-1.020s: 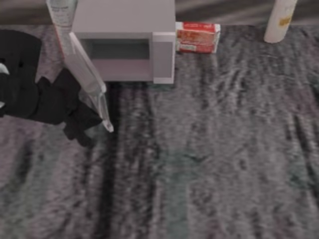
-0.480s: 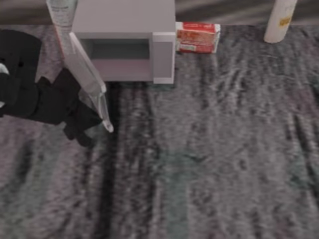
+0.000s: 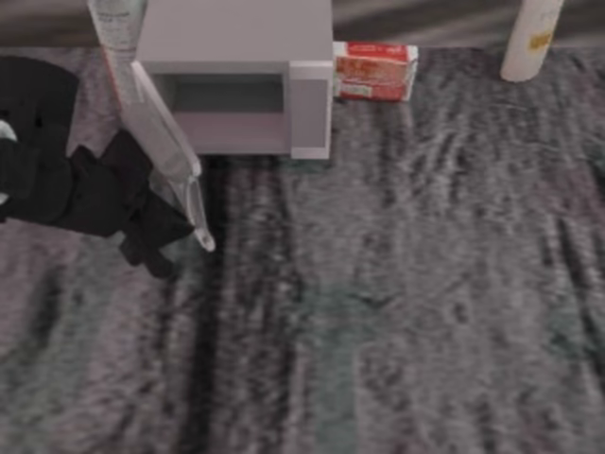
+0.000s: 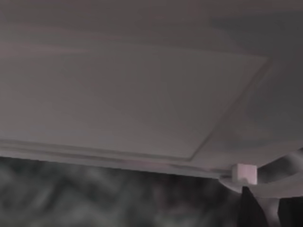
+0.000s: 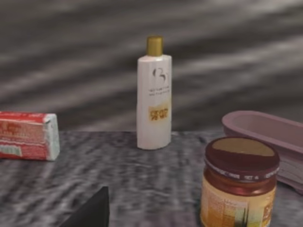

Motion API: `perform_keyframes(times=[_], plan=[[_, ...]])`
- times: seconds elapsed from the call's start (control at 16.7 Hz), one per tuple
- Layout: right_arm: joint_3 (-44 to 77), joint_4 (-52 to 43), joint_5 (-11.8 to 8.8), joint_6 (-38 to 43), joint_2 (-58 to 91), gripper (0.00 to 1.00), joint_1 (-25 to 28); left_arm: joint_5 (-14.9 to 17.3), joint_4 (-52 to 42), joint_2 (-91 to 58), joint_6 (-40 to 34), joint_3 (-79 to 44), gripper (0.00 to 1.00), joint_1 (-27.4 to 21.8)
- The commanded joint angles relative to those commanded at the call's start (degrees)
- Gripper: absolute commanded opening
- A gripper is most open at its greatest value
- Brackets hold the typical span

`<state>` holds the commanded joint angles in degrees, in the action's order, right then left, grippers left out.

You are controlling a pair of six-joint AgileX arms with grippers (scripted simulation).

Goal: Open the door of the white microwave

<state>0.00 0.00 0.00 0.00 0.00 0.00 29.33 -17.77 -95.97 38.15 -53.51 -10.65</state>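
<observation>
Microwave (image 3: 236, 71) at the upper left of the top view, door (image 3: 170, 156) swung wide toward the frame's left.

My left gripper (image 3: 142, 227) sits just beside the door's outer face, left of centre; I cannot tell how its jaws stand. A red-and-white carton (image 3: 375, 71) touches the microwave's right side, its print unreadable. The white bottle (image 5: 154, 94) with gold cap and the labelled jar (image 5: 239, 189) carry writing too small to read. My right gripper is outside the top view.

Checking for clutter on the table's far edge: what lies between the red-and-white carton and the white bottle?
Nothing: the top view shows bare table between the red-and-white carton and white bottle.
</observation>
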Motion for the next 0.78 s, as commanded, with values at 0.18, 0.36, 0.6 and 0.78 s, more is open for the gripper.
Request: perform_keyframes(times=[0.18,0.36,0.6,0.78], plan=[[0.0,0.0,0.0,0.0,0.0,1.0,0.0,0.49,-0.54,-0.09,0.48,0.14,0.0,0.03],[0.0,0.0,0.0,0.0,0.0,1.0,0.0,1.38,-1.59,-0.3,2.55,-0.48,0.0,0.9],[0.0,0.0,0.0,0.0,0.0,1.0,0.0,2.44,-3.1,-0.6,5.16,-1.07,0.0,2.02],[0.0,0.0,0.0,0.0,0.0,1.0,0.0,2.46,-3.13,-0.61,5.22,-1.08,0.0,2.03]])
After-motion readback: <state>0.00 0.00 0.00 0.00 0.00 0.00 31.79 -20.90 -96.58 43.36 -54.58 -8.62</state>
